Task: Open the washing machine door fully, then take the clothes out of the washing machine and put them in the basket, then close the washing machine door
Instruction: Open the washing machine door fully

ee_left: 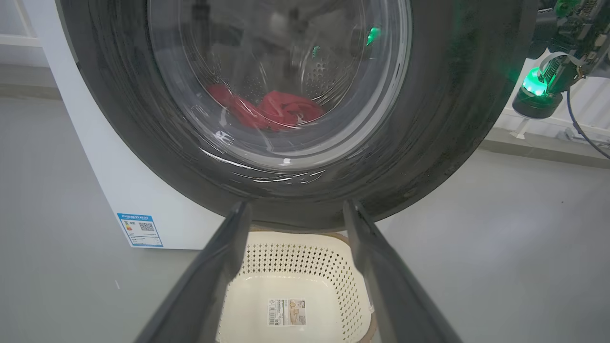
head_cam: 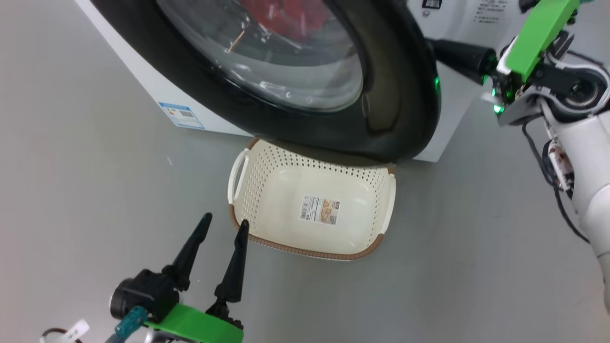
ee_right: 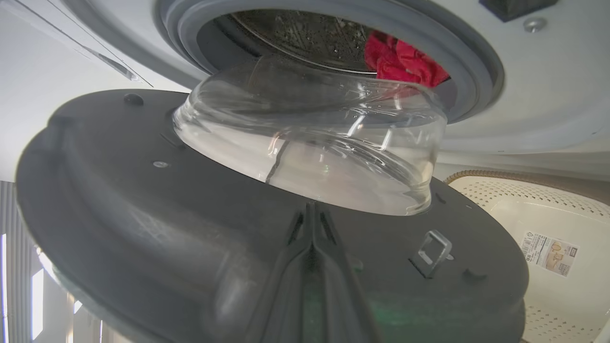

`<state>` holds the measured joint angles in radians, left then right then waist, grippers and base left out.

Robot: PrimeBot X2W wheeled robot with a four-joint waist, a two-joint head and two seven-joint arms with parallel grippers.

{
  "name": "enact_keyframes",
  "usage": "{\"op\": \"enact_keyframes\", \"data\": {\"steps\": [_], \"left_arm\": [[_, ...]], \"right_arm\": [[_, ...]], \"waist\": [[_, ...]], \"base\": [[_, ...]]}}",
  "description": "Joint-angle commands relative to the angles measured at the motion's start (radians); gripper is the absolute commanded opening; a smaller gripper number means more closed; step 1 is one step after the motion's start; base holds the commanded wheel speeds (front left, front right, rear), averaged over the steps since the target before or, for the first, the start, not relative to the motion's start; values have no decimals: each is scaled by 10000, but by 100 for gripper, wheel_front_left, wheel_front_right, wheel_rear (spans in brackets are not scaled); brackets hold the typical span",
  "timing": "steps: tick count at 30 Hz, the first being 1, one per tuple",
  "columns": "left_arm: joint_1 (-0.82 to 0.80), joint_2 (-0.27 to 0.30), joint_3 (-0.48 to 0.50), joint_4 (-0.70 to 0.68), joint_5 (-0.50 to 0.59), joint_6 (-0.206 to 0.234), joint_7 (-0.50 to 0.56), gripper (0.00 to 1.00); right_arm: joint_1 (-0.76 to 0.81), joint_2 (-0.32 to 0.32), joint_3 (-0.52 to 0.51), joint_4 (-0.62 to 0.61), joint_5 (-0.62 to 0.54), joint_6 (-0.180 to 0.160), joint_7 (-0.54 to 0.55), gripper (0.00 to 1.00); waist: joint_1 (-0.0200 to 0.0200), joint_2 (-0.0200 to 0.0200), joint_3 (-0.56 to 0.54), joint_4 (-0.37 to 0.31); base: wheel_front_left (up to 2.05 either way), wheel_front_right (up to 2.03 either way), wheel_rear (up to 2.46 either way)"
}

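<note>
In the head view, the door (head_cam: 395, 95) stands ajar on the washer (head_cam: 143, 81) with its top cut off, and the clothes (head_cam: 286, 19) are a red blur in the drum behind the glass. The basket (head_cam: 267, 190) sits on the floor under the door's lower edge, which hides its far rim. The left gripper (head_cam: 226, 220) hangs spread wide near the basket's corner, holding nothing. The right gripper (head_cam: 443, 48) reaches behind the door's edge, tips hidden. From the left wrist, the fingers (ee_left: 209, 267) frame the basket, whose near end is cut off. From the right wrist, the fingers are pressed together, empty, at the door's inner face below the glass bowl; contact is unclear.
</note>
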<state>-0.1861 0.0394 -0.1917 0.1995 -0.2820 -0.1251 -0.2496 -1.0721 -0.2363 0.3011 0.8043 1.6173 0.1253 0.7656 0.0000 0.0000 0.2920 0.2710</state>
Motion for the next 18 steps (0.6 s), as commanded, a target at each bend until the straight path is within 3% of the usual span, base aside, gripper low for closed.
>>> {"op": "enact_keyframes", "data": {"steps": [1, 18], "left_arm": [[77, 108, 363, -246, 68, -56, -122, 100], [998, 108, 628, -366, 377, -56, -122, 100]], "right_arm": [[199, 254, 79, -393, -74, 54, 107, 0], [2869, 616, 553, -2600, -43, 54, 639, 0]], "waist": [[0, 0, -167, -4], [0, 0, -1301, 137]], "base": [[0, 0, 0], [0, 0, 0]]}}
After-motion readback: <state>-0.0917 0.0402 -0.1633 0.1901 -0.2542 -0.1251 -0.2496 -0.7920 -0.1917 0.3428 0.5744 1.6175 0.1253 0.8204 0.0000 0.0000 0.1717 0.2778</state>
